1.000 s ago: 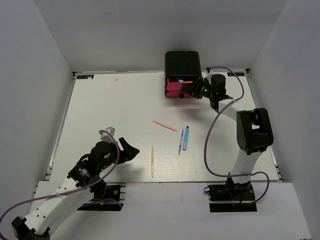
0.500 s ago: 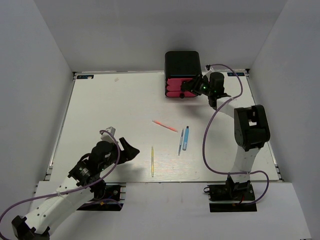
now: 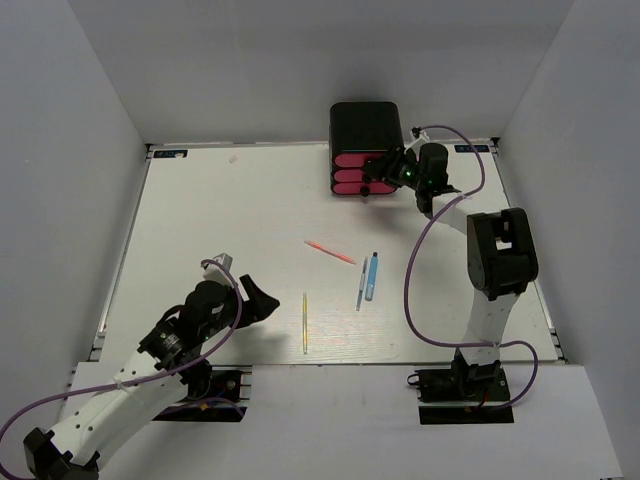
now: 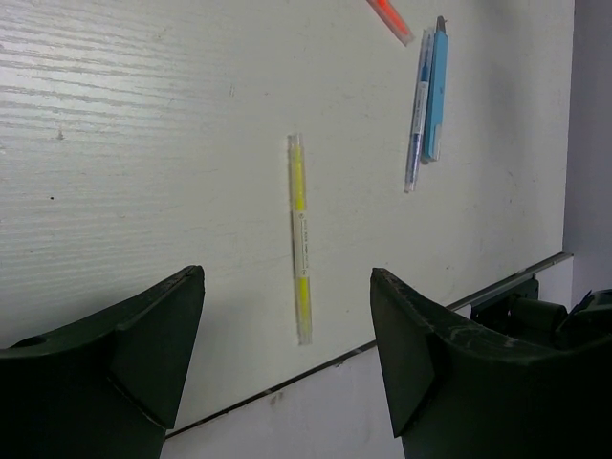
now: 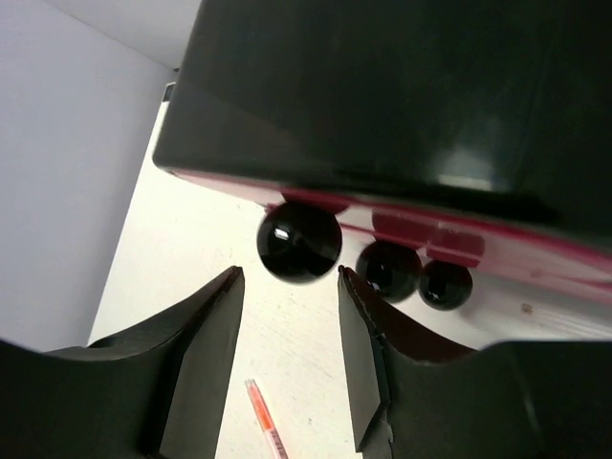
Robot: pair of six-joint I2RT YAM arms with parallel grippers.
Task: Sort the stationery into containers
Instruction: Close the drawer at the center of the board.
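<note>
Right hand (image 5: 289, 298) before knob (image 5: 298, 241) (jaws apart)

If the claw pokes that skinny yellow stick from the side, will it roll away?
Probably: the yellow stick looks thin and round, lying flat on the smooth table, so a sideways nudge could roll it. It looks like stiff plastic, so likely stays straight and feels light.

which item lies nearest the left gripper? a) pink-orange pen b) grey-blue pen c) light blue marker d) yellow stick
d: the yellow stick lies right ahead of the open left gripper in the left wrist view, and the other three sit farther off.
</note>
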